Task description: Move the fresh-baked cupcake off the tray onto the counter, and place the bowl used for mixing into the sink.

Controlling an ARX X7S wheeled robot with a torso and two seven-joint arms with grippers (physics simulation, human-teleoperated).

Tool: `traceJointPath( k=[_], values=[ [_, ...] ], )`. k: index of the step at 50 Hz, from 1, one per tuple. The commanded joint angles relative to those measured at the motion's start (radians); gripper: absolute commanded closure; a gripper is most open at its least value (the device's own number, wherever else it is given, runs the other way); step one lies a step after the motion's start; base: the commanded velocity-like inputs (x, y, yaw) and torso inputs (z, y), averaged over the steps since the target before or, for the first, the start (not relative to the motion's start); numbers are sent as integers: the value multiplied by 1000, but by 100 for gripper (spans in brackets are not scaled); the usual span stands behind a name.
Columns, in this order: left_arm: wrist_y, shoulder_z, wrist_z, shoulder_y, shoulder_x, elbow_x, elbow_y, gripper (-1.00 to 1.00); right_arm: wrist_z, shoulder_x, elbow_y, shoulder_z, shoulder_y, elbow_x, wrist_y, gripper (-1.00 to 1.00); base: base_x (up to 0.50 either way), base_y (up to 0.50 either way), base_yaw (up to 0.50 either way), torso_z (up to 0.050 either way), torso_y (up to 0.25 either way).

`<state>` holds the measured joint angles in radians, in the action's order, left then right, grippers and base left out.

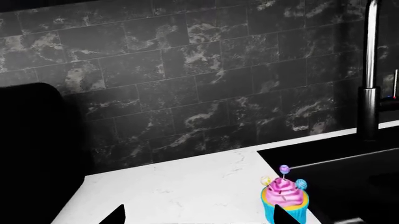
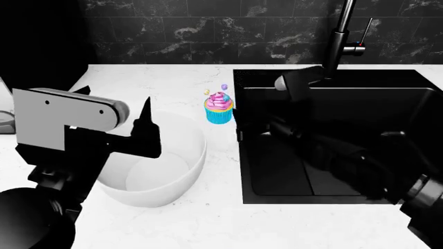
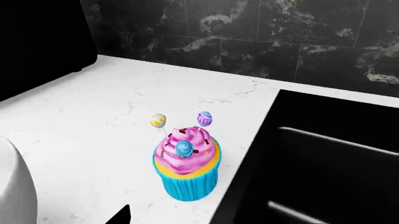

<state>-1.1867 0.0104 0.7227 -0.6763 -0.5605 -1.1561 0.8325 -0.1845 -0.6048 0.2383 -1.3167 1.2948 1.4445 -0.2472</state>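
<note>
Here, the cupcake [image 2: 219,109] stands upright on the white marble desk [image 2: 159,78], just beside the near-left edge of the black sink [image 2: 332,145]; no tray is in view, so I judge that half of the job done. My left tool [image 2: 147,132] hangs over the white bowl [image 2: 155,171], its dark fingers over the bowl's far-left part. I cannot tell whether they are parted or pinching. My right tool [image 2: 291,85] sits above the sink, close to the faucet [image 2: 339,36], dark against dark, so its state is also unclear. The bowl rests on the desk, just left of the sink. To do the next step well, I should pinch the rim firmly, lift clear, and carry the bowl rightward without brushing the cupcake beyond it.
</note>
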Motion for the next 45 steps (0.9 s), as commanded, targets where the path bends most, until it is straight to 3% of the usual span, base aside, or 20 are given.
traceJointPath(
  k=[1, 8, 15, 21, 23, 25, 27, 37, 45],
  values=[
    [-120, -22, 181, -107, -13, -268, 11, -100, -192, -248, -385, 50, -28, 27, 34, -100, 0, 0, 0, 0, 0],
    [-140, 32, 363, -173, -43, -504, -22, -100, -281, -387, -554, 96, -72, 52, 114, -100, 0, 0, 0, 0, 0],
    [-49, 256, 677, -404, -101, -874, -54, -100, -333, -497, -718, 139, -153, 28, 268, -100, 0, 0, 0, 0, 0],
    [55, 404, 827, -565, -132, -1071, -49, -100, -382, -518, -749, 150, -195, -29, 339, -100, 0, 0, 0, 0, 0],
    [70, 419, 826, -575, -140, -1074, -45, -100, -380, -518, -751, 150, -198, -27, 342, -100, 0, 0, 0, 0, 0],
    [143, 536, 832, -636, -139, -1209, -47, -100, -428, -549, -814, 153, -226, -130, 385, -100, 0, 0, 0, 0, 0],
    [149, 579, 824, -652, -136, -1234, -46, -100, -423, -548, -822, 157, -234, -115, 405, -100, 0, 0, 0, 0, 0],
    [95, 685, 752, -728, -114, -1244, -189, -100, -541, -569, -973, 182, -276, -242, 490, -100, 0, 0, 0, 0, 0],
    [111, 801, 785, -792, -109, -1335, -248, -100, -570, -582, -1027, 185, -292, -282, 505, -100, 0, 0, 0, 0, 0]
  ],
)
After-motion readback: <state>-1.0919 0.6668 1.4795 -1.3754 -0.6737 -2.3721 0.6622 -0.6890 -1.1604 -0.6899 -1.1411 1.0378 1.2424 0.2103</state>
